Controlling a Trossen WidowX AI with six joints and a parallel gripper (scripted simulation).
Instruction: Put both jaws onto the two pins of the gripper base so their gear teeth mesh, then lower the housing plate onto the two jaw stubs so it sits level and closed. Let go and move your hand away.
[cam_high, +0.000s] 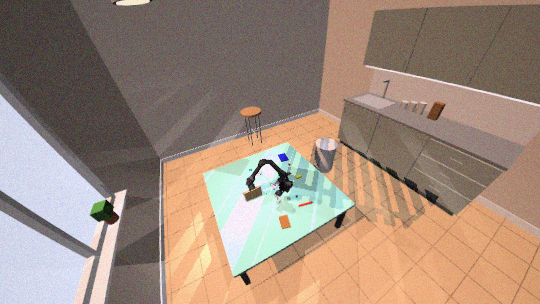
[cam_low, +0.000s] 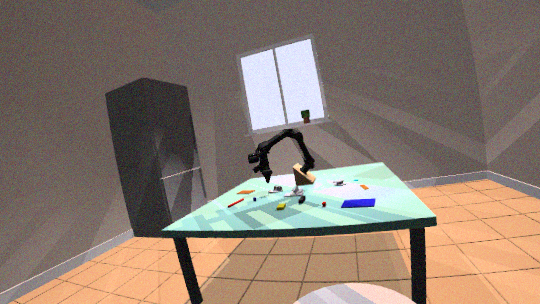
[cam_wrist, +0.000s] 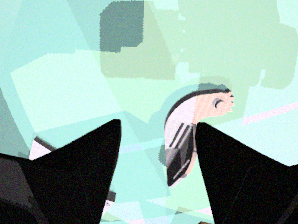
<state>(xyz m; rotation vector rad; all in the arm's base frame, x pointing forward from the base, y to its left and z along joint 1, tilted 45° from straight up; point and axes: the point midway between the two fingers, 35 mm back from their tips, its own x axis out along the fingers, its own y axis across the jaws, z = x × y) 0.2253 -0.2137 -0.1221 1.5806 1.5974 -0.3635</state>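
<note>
Jaw (cam_wrist: 180, 137) on table (cam_high: 250, 240) (cam_low: 310, 231) (cam_wrist: 55, 85), stool (cam_high: 250, 112) behind

— Where's the opening?
— Up ahead! Beyond the end effector's (cam_wrist: 159, 125) fingertips, the upper-left stretch of desk (cam_high: 250, 250) (cam_low: 390, 175) (cam_wrist: 60, 90) offers a way through!
— And the obstacle?
— Right there, the curved jaw piece (cam_wrist: 181, 135), close beside the right-hand fingertip in the wrist view!
</note>
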